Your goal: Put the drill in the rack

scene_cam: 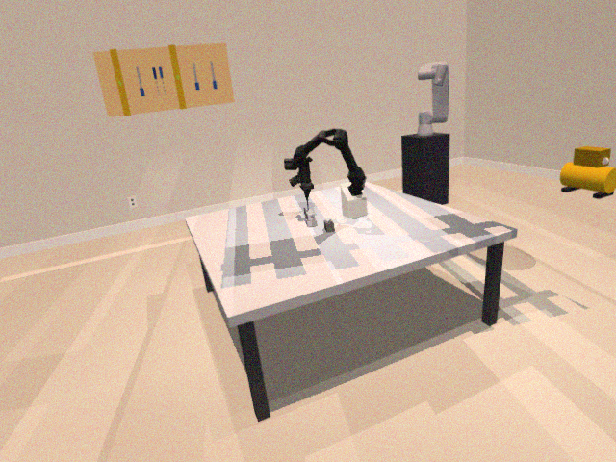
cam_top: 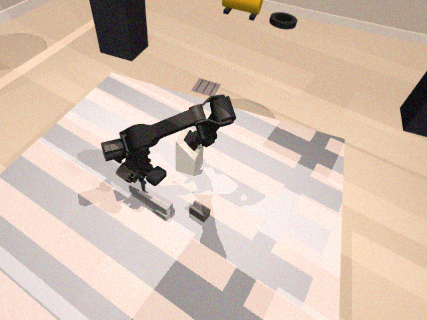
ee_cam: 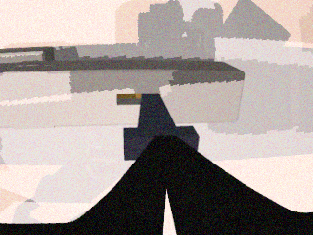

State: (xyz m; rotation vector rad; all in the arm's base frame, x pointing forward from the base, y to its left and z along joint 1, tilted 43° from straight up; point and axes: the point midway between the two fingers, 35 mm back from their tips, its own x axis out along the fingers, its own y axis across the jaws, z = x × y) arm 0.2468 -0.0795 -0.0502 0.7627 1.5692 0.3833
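The navy key (cam_top: 143, 186) (ee_cam: 157, 117) stands upright at the long pale grey block (cam_top: 151, 202) (ee_cam: 207, 103), near the block's far end. Its wider cap is on top and its narrow stem runs down to the block. My gripper (cam_top: 142, 179) (scene_cam: 307, 189) (ee_cam: 164, 147) is shut and points down, its tips over the key's cap; I cannot tell whether they touch. A small brass-coloured piece (ee_cam: 128, 97) shows beside the stem. I cannot make out the drill separately from the block. The small dark grey rack (cam_top: 199, 212) (scene_cam: 328, 226) sits just past the block's near end.
The arm's pale base block (cam_top: 186, 160) (scene_cam: 353, 206) stands behind the rack. All of this is on a large table (scene_cam: 278, 303) crossed by striped shadows. A black pedestal (cam_top: 120, 31) (scene_cam: 425, 168) and a yellow compressor (scene_cam: 587, 176) stand on the floor beyond.
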